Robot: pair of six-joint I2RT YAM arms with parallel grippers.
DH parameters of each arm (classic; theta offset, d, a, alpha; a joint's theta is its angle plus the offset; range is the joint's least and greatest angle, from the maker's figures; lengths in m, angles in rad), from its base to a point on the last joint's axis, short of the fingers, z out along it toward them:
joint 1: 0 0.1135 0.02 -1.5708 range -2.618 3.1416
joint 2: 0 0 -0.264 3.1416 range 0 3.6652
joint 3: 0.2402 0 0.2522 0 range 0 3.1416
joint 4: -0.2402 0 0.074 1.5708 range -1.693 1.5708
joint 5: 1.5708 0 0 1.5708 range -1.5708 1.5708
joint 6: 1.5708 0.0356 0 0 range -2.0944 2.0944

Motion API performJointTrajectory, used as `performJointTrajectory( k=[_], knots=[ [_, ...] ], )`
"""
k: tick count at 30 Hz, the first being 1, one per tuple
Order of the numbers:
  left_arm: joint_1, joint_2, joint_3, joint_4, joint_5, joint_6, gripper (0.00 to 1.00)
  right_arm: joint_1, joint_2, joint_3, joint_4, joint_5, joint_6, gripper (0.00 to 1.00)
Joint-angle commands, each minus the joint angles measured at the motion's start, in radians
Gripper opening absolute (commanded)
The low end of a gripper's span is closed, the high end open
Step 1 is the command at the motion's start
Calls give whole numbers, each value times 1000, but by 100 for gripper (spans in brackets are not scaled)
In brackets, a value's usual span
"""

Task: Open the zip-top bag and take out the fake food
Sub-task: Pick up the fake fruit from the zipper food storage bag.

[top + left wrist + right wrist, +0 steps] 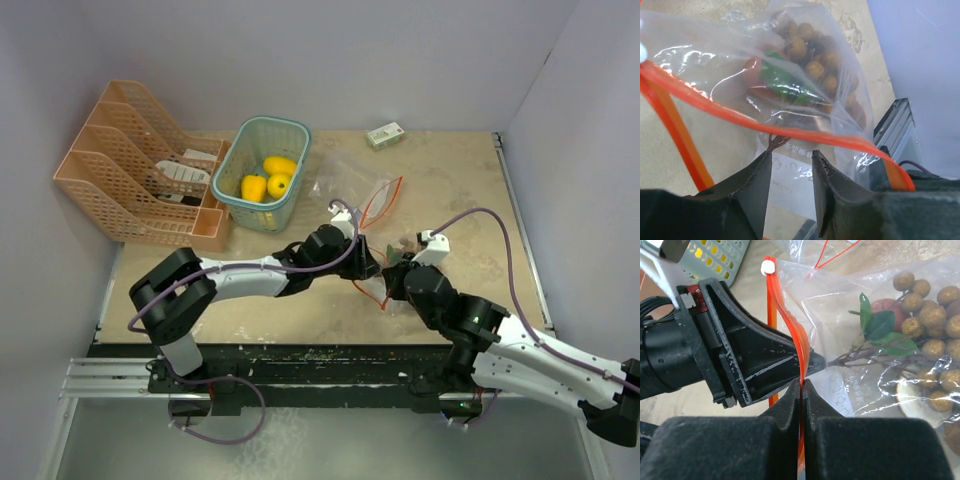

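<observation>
The clear zip-top bag with its orange zip strip lies between both grippers in the top view. Inside are a brownish grape cluster with green leaves, a red piece and a beige round piece. My right gripper is shut on the orange strip at the bag's mouth. My left gripper is at the same mouth, its jaws apart, with its fingertips reaching in past the strip, and the grapes behind. Several yellow fruits lie in a basket.
The teal basket stands at the back, next to an orange file rack. A second clear bag lies behind the grippers. A small white-green box sits by the back wall. Walls close in on three sides.
</observation>
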Motion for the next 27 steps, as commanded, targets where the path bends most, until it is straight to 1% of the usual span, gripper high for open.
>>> performJointTrajectory(
  k=[1,2,3,5,6,10,13,18,21,23,24,27],
  knots=[
    [-3,32,66,86,26,-25,51,-1,1,10,57,-6,-13,0],
    [-2,45,75,86,26,-27,55,-1,-2,11,61,-9,-16,0],
    [-3,60,86,85,27,-28,57,-1,-6,12,69,-14,-18,0],
    [-2,93,109,84,34,-31,58,-1,-11,9,92,-30,-26,0],
    [-3,111,118,85,40,-35,57,-1,-13,4,103,-38,-27,0],
    [-2,167,144,113,61,-61,48,0,-7,-5,138,-63,-29,0],
    [-2,197,164,116,64,-70,47,1,0,-2,146,-75,-33,0],
    [-3,246,212,115,61,-76,58,1,5,-8,181,-103,-47,0],
    [-4,278,228,135,77,-88,58,2,16,-12,194,-116,-49,0],
    [-2,292,229,170,97,-96,51,2,18,-17,201,-125,-49,0],
    [-4,302,233,188,111,-98,46,2,16,-20,203,-127,-51,0],
    [-3,330,252,232,165,-98,22,3,3,-23,194,-120,-50,0]
  ],
)
